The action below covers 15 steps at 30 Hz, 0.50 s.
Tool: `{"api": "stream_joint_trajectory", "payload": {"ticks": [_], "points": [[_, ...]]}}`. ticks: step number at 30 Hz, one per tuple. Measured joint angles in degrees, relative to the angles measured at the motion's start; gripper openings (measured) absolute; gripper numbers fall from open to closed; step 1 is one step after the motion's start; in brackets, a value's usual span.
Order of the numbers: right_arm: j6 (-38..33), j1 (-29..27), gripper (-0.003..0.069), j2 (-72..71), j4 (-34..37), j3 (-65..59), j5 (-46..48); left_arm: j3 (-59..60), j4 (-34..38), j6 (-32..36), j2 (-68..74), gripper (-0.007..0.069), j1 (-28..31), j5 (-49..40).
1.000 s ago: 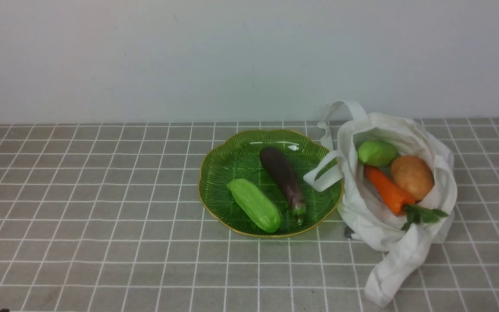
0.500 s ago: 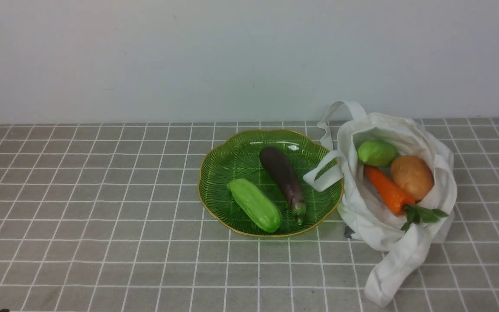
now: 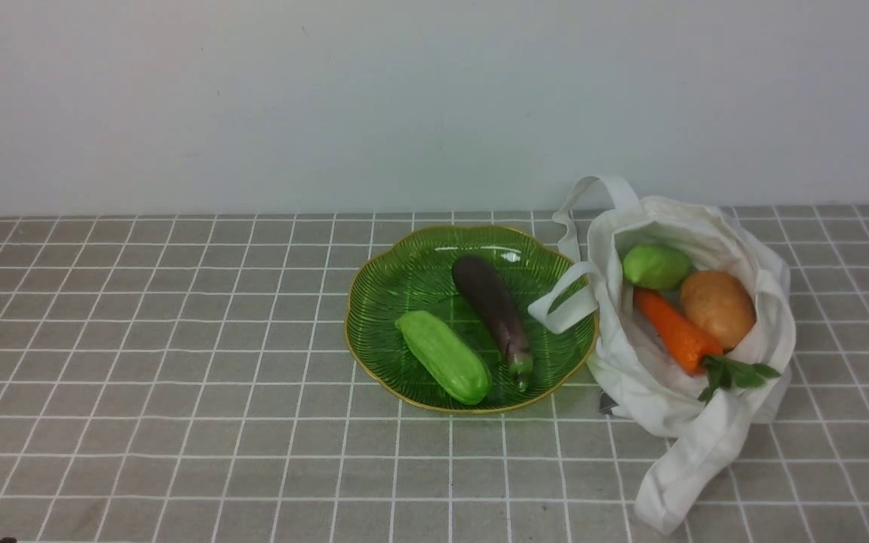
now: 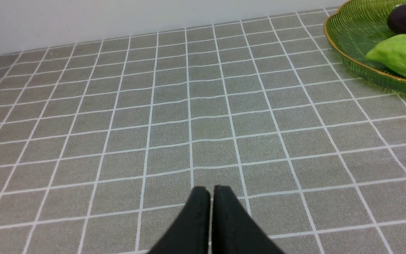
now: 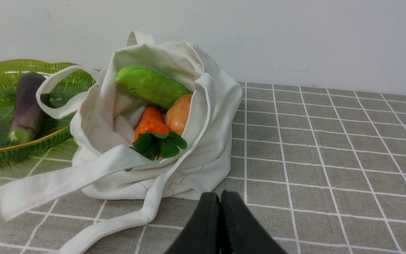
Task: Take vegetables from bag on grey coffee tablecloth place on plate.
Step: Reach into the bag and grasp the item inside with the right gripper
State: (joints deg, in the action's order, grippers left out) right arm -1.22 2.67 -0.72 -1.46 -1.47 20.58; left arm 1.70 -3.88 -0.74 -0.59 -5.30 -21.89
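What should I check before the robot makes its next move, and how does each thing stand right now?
1. Vegetables left in the bag: ok, the potato, carrot and light-green one are inside, carrot leaves over the rim.
2. Bag mouth open: ok, all three show through it.
3. Plate free of straps: not ok, a strap loop hangs over its right side.
4. Room on the plate: ok, bare space beside the eggplant and long green vegetable.
5. Right gripper open for grasping: not ok, it's shut.
6. Bag steady enough for a pull: cannot tell.
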Motion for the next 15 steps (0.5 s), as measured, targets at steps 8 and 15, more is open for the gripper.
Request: {"api": "stream_joint_trajectory", "payload": {"ticks": [8, 15], "points": [[0.0, 0.0, -0.0015, 0.0, 0.0, 0.0, 0.0, 0.0, 0.0, 0.0, 0.0, -0.0005, 0.0, 0.0], [0.2, 0.0, -0.0015, 0.0, 0.5, 0.0, -0.3, 0.0, 0.0, 0.0, 0.0, -0.0005, 0.0, 0.0]]}}
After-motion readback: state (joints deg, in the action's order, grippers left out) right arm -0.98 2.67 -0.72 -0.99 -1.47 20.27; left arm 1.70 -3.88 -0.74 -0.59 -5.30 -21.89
